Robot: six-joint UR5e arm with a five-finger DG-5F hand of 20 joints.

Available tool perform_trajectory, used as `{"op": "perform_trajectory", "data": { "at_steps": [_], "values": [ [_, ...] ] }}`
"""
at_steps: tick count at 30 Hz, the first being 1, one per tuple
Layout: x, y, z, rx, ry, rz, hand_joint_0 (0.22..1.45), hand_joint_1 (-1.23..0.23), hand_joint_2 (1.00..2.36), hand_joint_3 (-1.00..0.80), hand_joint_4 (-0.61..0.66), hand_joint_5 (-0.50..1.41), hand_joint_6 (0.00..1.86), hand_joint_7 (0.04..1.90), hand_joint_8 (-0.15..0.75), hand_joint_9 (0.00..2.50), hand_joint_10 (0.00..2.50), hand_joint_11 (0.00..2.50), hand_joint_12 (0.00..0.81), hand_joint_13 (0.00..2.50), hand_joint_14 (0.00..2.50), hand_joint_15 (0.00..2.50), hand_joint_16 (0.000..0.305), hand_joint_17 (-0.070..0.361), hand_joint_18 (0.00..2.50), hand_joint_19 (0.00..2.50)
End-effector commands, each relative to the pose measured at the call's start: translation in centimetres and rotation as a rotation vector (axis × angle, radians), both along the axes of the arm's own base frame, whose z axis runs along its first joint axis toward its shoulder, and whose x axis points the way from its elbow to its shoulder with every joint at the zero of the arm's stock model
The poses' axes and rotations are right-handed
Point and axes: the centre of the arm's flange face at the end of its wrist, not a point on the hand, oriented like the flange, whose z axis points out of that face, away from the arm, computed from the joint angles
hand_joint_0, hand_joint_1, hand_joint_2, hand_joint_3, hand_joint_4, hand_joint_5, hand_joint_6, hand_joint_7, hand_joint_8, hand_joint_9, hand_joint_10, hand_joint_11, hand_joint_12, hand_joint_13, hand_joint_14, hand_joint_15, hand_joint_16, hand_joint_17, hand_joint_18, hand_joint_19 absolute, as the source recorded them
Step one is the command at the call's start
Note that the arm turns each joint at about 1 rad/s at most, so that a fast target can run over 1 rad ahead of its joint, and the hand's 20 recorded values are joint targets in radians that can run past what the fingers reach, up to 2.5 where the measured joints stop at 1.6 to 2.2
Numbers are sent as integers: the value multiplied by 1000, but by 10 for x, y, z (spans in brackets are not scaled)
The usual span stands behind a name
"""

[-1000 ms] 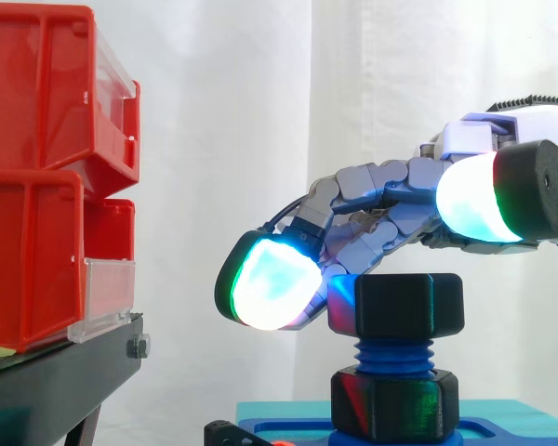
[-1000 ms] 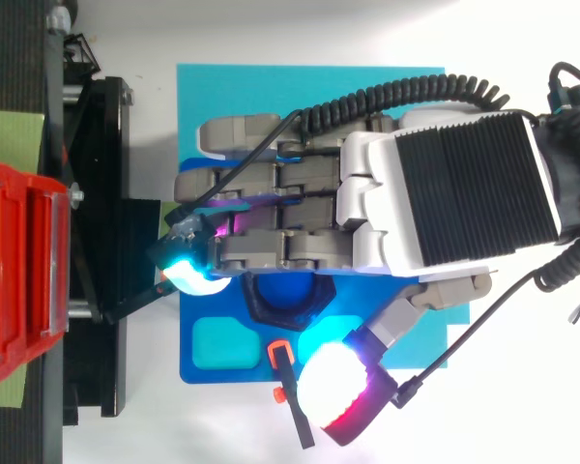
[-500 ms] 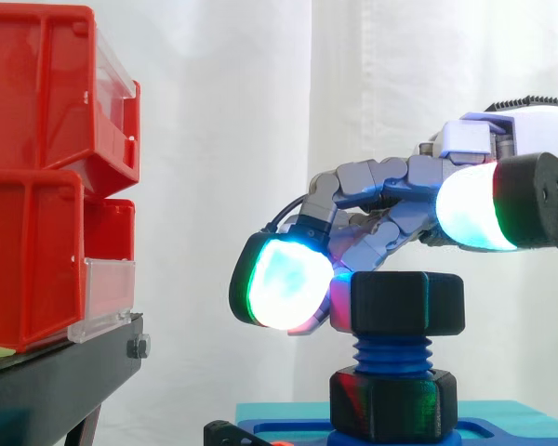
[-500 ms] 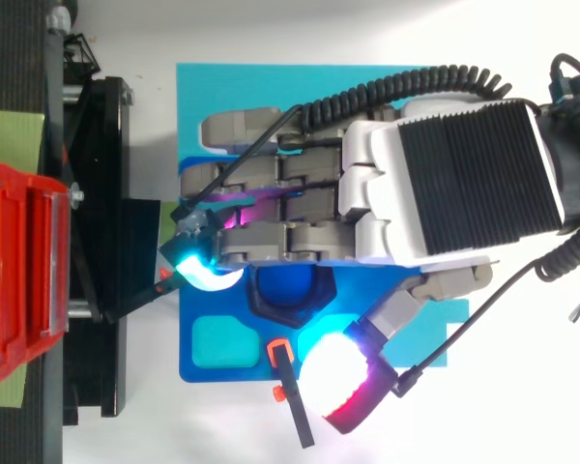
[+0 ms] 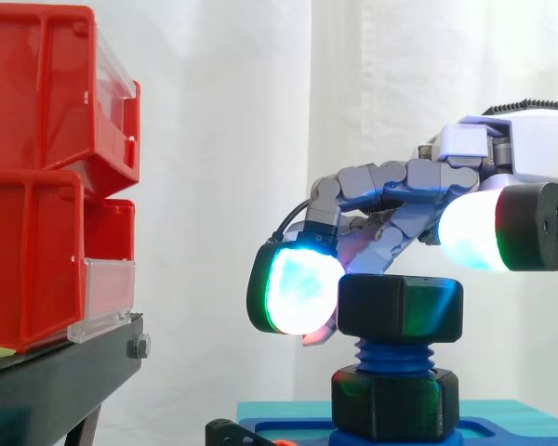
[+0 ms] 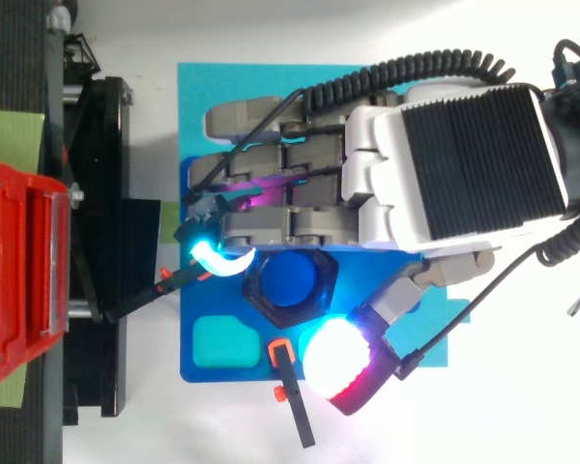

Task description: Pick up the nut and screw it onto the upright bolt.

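Matt black plastic nut [image 5: 402, 308], blue plastic bolt [image 5: 392, 355], perhaps glossy red bins [image 5: 37, 186].

I see the hand [image 6: 406, 184] as grey fingers [image 5: 381, 177] off a white palm with a black ribbed back. The fingertip pad [image 5: 298, 288] glows white-cyan with a green rim in a black shell. The thumb pad [image 5: 474, 232] glows white, edged green and red. Magenta light shows under the fingers. Beside the fingertip pad is the black nut [image 5: 402, 307] on a blue bolt [image 5: 393, 356]. Below the fingers I see a blue tray [image 6: 208, 374] on a cyan mat [image 6: 242, 87]. Beyond the fingertips are red bins [image 5: 37, 177], a black stand [image 5: 56, 372] and a white curtain [image 5: 223, 139].
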Motion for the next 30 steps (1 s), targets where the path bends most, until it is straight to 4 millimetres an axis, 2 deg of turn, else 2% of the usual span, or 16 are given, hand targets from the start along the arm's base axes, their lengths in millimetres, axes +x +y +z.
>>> {"op": "perform_trajectory", "data": {
  "at_steps": [1,12,19,26,30],
  "values": [
    [0,-5,1,-3,-8,0,501,-313,1000,-500,199,-93,571,1342,287,782,0,0,249,545,0,0,22,50,227,0],
    [0,-19,3,-8,-34,7,505,-308,1000,-500,199,-75,636,1256,298,855,0,5,240,597,0,0,21,48,267,0],
    [-1,-26,3,-10,-34,-1,510,-310,1000,-500,192,-43,629,1292,299,926,0,25,233,636,0,0,20,45,300,0],
    [-1,-30,4,-20,-43,-7,522,-329,1000,-500,166,-6,626,1296,286,1093,0,42,206,735,0,0,17,38,390,0],
    [-1,-30,4,-23,-46,-6,531,-350,1000,-500,105,24,617,1289,268,1259,1,68,184,853,0,0,14,31,491,0]
  ]
}}
